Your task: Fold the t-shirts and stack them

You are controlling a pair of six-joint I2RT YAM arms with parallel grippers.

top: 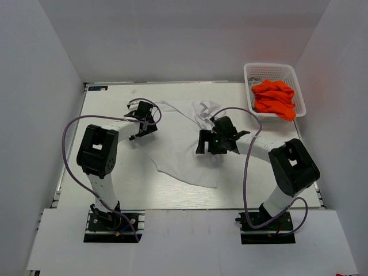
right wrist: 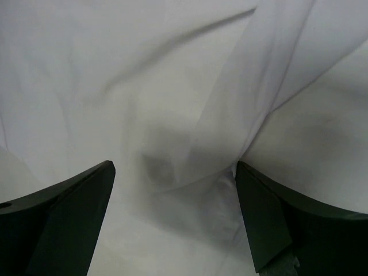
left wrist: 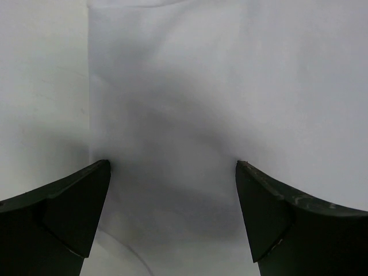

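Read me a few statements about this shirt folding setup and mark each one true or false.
1. The white t-shirt lies spread and rumpled on the table, not folded. True.
2. The orange garment lies on the table beside the basket. False: it sits inside the basket.
3. The left pincer and the right pincer are both open above white cloth. True.
4. The basket stands at the near left corner. False: it stands at the far right corner.

White t-shirt (top: 183,150) crumpled on table (top: 109,103), left gripper (top: 144,122) and right gripper (top: 208,142) over it, orange clothes (top: 275,98) in white basket (top: 269,71)
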